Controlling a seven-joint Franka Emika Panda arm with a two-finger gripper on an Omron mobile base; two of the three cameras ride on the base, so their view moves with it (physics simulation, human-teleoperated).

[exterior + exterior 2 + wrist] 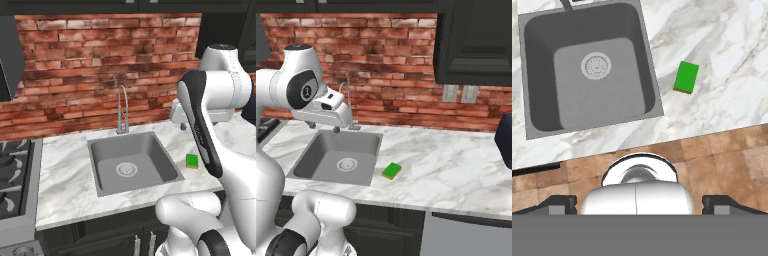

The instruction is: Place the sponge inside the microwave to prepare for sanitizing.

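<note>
So far nothing is done: the sponge (686, 77) is left lying on the counter (732, 60) beside the sink's (542, 131) edge, and the gripper (637, 205) is held spread wide with nothing in it.

White-grey veined marble counter (456, 165) looked smooth, slightly glossy. Square grey metal sink (132, 162) was matt, curved steel faucet (122, 112) shiny. Small green-topped soft sponge (391, 171) looked matt, yellowish underside. Red brick wall (100, 65) rough. Brown tiled floor (722, 160) matt.
</note>
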